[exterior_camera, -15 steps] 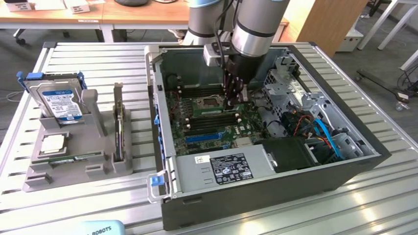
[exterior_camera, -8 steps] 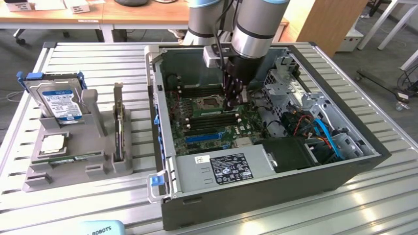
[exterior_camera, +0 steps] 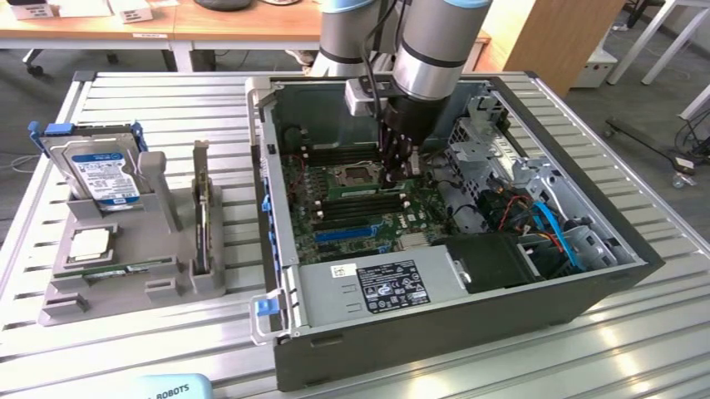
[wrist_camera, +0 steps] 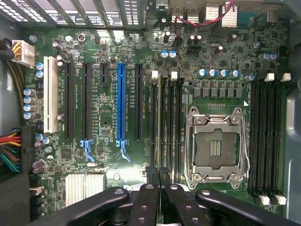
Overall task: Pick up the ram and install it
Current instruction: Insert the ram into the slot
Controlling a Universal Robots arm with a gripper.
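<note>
Gripper [wrist_camera: 160, 175] — pinched narrow, hovering over memory slots [wrist_camera: 165, 122] beside CPU socket [wrist_camera: 217, 146], likely aligning for seating; ram [exterior_camera: 201, 218] standing in holder [exterior_camera: 78, 309], exterior view's left.

One ram [exterior_camera: 199, 233] stands upright on its long edge in the grey holder [exterior_camera: 122, 291], outside the case [exterior_camera: 444, 332] on the exterior view's left: a long, thin, dark stick. Inside the case, a second ram [wrist_camera: 157, 122] shows edge-on, a pale narrow strip among the black slots [wrist_camera: 168, 122]. I can't tell if it is seated.
</note>
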